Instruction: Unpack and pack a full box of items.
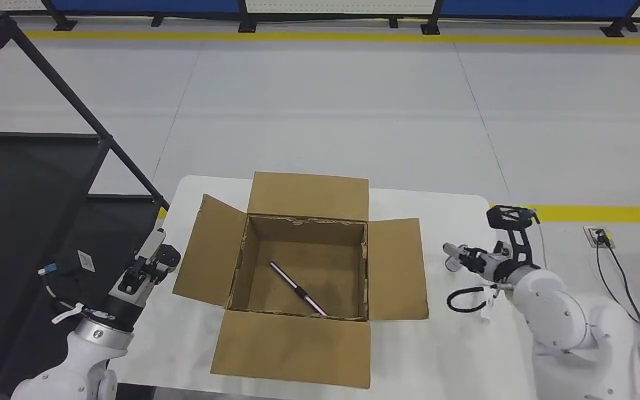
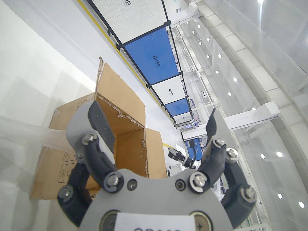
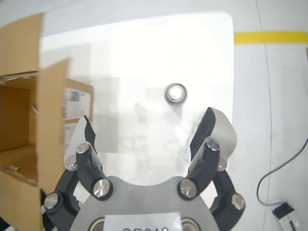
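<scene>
An open cardboard box (image 1: 300, 275) stands mid-table with all flaps spread; a dark, slim pen-like stick (image 1: 297, 288) lies slanted on its floor. My left gripper (image 1: 160, 255) hovers just off the box's left flap, open and empty; the left wrist view has its fingers (image 2: 154, 116) spread before the box (image 2: 130, 111). My right gripper (image 1: 455, 258) is over the table right of the box, open (image 3: 146, 118) with nothing held. A small silvery can stands on the table beyond its fingertips. The box's right flap (image 3: 50, 111) is beside it.
The white table (image 1: 470, 360) has bare room right of the box. A black frame with dark netting (image 1: 60, 200) stands left of the table. A black cable loop (image 1: 462, 298) hangs by the right arm. A cable and plug (image 3: 276, 169) lie on the floor.
</scene>
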`<state>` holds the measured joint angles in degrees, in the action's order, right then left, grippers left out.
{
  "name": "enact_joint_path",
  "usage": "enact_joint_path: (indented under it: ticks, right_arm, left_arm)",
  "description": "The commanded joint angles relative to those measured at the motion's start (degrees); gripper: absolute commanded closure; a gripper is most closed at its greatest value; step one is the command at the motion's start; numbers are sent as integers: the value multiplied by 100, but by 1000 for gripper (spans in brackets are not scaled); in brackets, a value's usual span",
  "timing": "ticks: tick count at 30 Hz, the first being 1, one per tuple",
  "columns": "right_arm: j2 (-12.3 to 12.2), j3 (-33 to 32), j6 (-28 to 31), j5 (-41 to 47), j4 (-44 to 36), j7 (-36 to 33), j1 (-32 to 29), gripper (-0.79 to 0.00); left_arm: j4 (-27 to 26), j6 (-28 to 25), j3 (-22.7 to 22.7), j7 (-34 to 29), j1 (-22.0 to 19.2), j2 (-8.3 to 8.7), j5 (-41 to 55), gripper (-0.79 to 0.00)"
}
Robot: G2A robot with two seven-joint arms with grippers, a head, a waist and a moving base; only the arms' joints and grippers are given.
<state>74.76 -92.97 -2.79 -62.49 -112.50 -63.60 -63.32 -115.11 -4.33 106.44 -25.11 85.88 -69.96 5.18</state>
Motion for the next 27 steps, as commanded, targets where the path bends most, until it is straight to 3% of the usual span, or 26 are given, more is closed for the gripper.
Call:
enact_joint_path:
  ticks: [1, 7, 16, 27]
  right_arm:
    - [18, 545, 121, -39, -309, -57, 209, -785]
    - [168, 2300, 474, 88, 402, -380, 1532, -785]
    - [795, 4709, 460, 968, 3216, -444, 3567, -785]
    - [1800, 6303, 483, 1925, 5886, 119, 4583, -785]
  left_arm:
    - [3, -48, 34, 66, 45, 0, 36, -785]
    - [58, -164, 335, 224, 214, 5, 308, -785]
    - [200, -208, 590, 309, 315, 10, 581, -785]
    - [200, -208, 590, 309, 315, 10, 581, -785]
